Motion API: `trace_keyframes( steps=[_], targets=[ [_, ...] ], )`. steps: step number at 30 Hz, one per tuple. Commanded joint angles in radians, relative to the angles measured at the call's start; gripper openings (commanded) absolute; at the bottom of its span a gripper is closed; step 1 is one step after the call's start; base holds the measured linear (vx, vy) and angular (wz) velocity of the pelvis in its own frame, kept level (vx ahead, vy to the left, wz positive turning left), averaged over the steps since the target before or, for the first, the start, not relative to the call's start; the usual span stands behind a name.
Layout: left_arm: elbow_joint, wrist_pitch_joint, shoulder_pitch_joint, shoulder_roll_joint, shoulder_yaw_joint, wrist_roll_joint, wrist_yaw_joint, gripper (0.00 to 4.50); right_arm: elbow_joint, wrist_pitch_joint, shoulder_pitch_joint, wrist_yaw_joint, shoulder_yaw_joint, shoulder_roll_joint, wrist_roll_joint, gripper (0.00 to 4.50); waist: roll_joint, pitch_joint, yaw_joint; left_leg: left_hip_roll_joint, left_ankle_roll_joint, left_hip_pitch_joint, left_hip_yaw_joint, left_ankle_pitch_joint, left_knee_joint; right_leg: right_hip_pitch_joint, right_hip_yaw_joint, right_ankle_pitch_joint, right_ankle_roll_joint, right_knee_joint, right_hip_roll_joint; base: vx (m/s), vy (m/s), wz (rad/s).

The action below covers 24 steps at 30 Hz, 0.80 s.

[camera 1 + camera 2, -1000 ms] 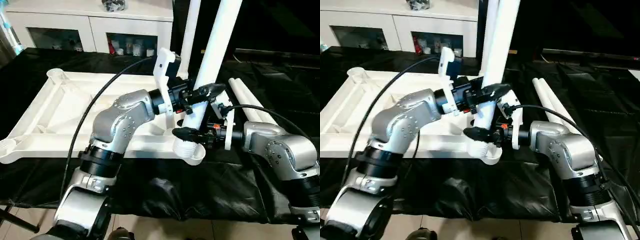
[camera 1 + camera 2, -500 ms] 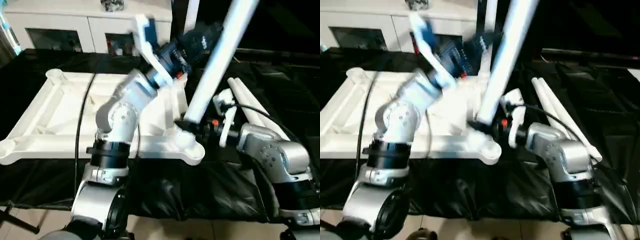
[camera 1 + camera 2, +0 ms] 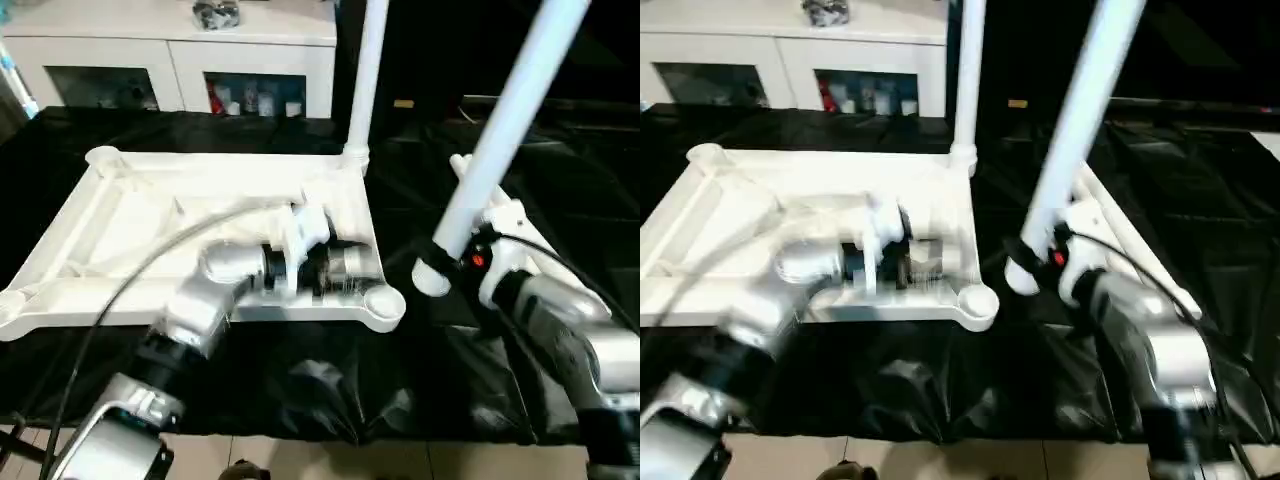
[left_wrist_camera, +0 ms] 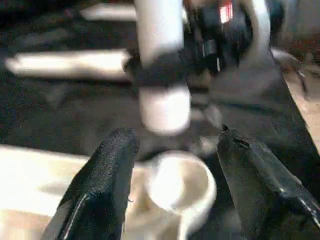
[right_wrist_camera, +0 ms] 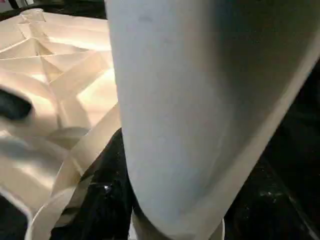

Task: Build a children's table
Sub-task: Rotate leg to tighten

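Note:
The white table top [image 3: 120, 215] lies ribbed side up on black cloth. One leg [image 3: 365, 70] stands upright in its far right corner socket. My right gripper [image 3: 455, 250] is shut on a second leg [image 3: 505, 120], which tilts to the right. That leg's lower end [image 3: 432, 276] hangs just right of the empty near right socket [image 3: 385, 305], a little above the cloth. My left gripper [image 4: 175, 137] is open and held low over the table top's near right corner, with that socket [image 4: 182, 185] between its fingers [image 4: 107, 165].
Two more white legs [image 3: 1130, 240] lie on the black cloth at the right, behind my right arm. A white cabinet with glass doors [image 3: 190, 60] stands at the back. The cloth-covered table's front edge [image 3: 330, 430] runs just before the tiled floor.
My left gripper let go of the leg, opened wider and swung down to the table top's near right corner. The right gripper carried the leg from above the socket to the right and a little down.

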Motion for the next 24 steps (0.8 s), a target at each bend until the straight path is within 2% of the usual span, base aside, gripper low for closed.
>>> trace_keyframes(
  steps=[1, 2, 3, 5, 6, 7, 8, 9, 13, 16, 24],
  targets=[
    [0.033, -0.025, -0.010, 0.023, -0.029, 0.051, -0.040, 2.97, -0.050, 0.014, 0.012, 0.012, -0.003, -0.004, 0.015, 1.89, 0.002, -0.073, -0.003, 0.013, -0.036, 0.031, -0.008, -0.402, -0.079, 0.040, 0.032, -0.452, -0.111, -0.081, -0.035, 0.000, 0.000, 0.00],
    [0.033, -0.025, -0.010, 0.023, -0.029, 0.051, -0.040, 2.79, -0.050, 0.014, 0.012, 0.012, -0.003, -0.004, 0.015, 1.89, 0.001, -0.070, -0.004, 0.013, -0.038, 0.035, -0.008, -0.419, -0.079, 0.035, 0.031, -0.483, -0.103, -0.086, -0.035, 0.000, 0.000, 0.00],
    [0.056, -0.039, -0.017, 0.032, -0.042, 0.073, -0.054, 2.79, -0.056, 0.017, 0.019, 0.020, 0.003, -0.004, 0.017, 1.89, 0.004, -0.068, -0.005, 0.012, -0.037, 0.036, -0.009, -0.428, -0.079, 0.034, 0.030, -0.504, -0.098, -0.090, -0.035, 0.000, 0.000, 0.00],
    [0.115, -0.067, -0.038, 0.049, -0.064, 0.109, -0.066, 2.68, -0.067, 0.014, 0.034, 0.036, 0.024, -0.012, 0.006, 1.89, 0.002, -0.066, -0.006, 0.011, -0.041, 0.038, -0.012, -0.450, -0.079, 0.034, 0.026, -0.550, -0.080, -0.095, -0.036, 0.000, 0.000, 0.00],
    [0.138, -0.080, -0.048, 0.052, -0.067, 0.121, -0.062, 2.57, -0.068, 0.011, 0.036, 0.037, 0.029, -0.013, 0.003, 1.89, 0.009, -0.065, -0.006, 0.010, -0.044, 0.041, -0.013, -0.462, -0.079, 0.030, 0.025, -0.575, -0.069, -0.101, -0.036, 0.000, 0.000, 0.00],
    [0.150, -0.087, -0.053, 0.053, -0.068, 0.127, -0.061, 2.57, -0.069, 0.011, 0.037, 0.036, 0.030, -0.013, 0.003, 1.89, 0.007, -0.065, -0.008, 0.010, -0.045, 0.043, -0.013, -0.470, -0.078, 0.029, 0.024, -0.582, -0.067, -0.102, -0.036, 0.000, 0.000, 0.00],
    [0.171, -0.096, -0.063, 0.058, -0.072, 0.135, -0.071, 2.37, -0.070, 0.012, 0.039, 0.037, 0.032, -0.014, 0.004, 1.89, 0.005, -0.064, -0.008, 0.010, -0.046, 0.041, -0.015, -0.476, -0.078, 0.032, 0.021, -0.594, -0.065, -0.104, -0.037, 0.000, 0.000, 0.00],
    [0.180, -0.098, -0.066, 0.062, -0.075, 0.138, -0.079, 2.27, -0.071, 0.014, 0.039, 0.038, 0.033, -0.015, 0.005, 1.89, 0.010, -0.064, -0.008, 0.008, -0.045, 0.043, -0.016, -0.478, -0.077, 0.030, 0.020, -0.601, -0.063, -0.105, -0.037, 0.000, 0.000, 0.00],
    [0.223, -0.122, -0.080, 0.074, -0.077, 0.160, -0.093, 2.06, -0.081, 0.017, 0.048, 0.045, 0.037, -0.019, 0.004, 1.89, 0.005, -0.062, -0.011, 0.008, -0.043, 0.048, -0.017, -0.506, -0.076, 0.026, 0.016, -0.622, -0.065, -0.111, -0.037, 0.000, 0.000, 0.00],
    [0.253, -0.134, -0.089, 0.073, -0.070, 0.169, -0.103, 1.85, -0.084, 0.018, 0.053, 0.053, 0.038, -0.022, 0.004, 1.89, 0.006, -0.062, -0.011, 0.007, -0.042, 0.046, -0.018, -0.506, -0.075, 0.027, 0.014, -0.637, -0.059, -0.112, -0.040, 0.000, 0.000, 0.00],
    [0.320, -0.162, -0.113, 0.073, -0.066, 0.184, -0.116, 1.07, -0.074, 0.013, 0.046, 0.058, 0.042, -0.022, 0.006, 1.89, 0.005, -0.061, -0.021, 0.005, -0.037, 0.047, -0.021, -0.519, -0.073, 0.025, 0.007, -0.655, -0.057, -0.118, -0.039, 0.000, 0.000, 0.00]
  ],
)
